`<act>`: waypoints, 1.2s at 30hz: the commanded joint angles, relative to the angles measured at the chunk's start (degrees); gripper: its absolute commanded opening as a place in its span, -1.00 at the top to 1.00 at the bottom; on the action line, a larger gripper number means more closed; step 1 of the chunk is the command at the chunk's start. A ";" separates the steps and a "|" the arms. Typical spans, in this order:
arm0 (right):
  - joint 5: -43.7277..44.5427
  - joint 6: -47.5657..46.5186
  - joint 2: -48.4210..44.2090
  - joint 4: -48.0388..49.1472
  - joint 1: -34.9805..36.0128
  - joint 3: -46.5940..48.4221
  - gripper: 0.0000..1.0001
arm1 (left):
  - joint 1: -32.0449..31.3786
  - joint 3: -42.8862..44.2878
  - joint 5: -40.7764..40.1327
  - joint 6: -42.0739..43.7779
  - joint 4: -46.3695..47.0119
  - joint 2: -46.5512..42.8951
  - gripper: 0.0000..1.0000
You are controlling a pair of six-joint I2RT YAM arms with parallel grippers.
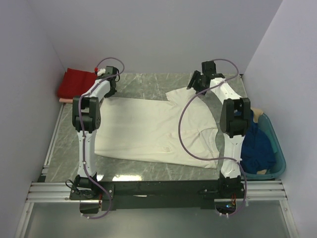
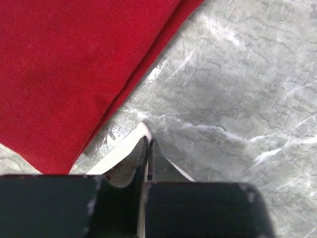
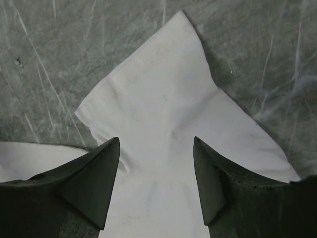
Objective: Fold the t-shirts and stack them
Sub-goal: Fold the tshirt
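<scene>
At the far left of the table [image 1: 148, 82], my left gripper [image 2: 147, 143] has its jaws pressed together on a thin white corner of the cream-white t-shirt [image 1: 148, 129]. Just beside that pinch lies the folded red t-shirt [image 2: 64, 64], tucked against the back left wall. Across the marbled top, my right gripper [image 3: 156, 141] hangs with its jaws wide apart, gripping nothing, over the cream-white shirt's far sleeve [image 3: 158, 94], which lies flat and points away. The shirt itself is spread across the middle of the table between the two arms. Off the right edge, the dark blue t-shirt [image 1: 257, 146] sits crumpled in the teal basket [image 1: 278, 148].
</scene>
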 commanded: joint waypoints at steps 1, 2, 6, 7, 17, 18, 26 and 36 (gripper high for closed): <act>2.53 -1.29 2.67 -2.40 -0.83 6.37 -0.36 | -0.18 -1.96 2.72 -0.57 0.24 -1.57 0.99; 2.89 -1.29 3.98 -3.27 -0.92 7.43 -0.36 | -0.26 -2.13 2.98 -0.49 0.42 -2.01 0.99; 5.35 -1.11 6.54 -4.42 -1.27 11.30 -0.36 | -0.27 -3.45 3.69 -0.31 1.82 -3.41 0.99; 6.13 -1.02 6.98 -4.60 -1.36 12.27 -0.35 | -0.27 -3.63 3.95 -0.40 1.91 -3.50 0.99; 8.08 0.99 13.03 -6.62 -1.36 18.42 -0.18 | -0.27 -3.54 5.10 -0.05 1.83 -3.86 0.99; 8.07 1.17 13.30 -6.88 -1.36 19.04 -0.13 | -0.27 -3.45 5.18 -0.13 1.83 -3.77 0.99; 10.53 1.53 13.04 -7.32 -1.45 16.32 0.03 | -0.27 -3.45 5.89 -0.40 1.91 -3.68 0.99; 9.04 1.53 12.78 -6.36 -1.54 14.74 0.32 | -0.27 -3.37 6.15 -0.57 2.09 -3.59 0.99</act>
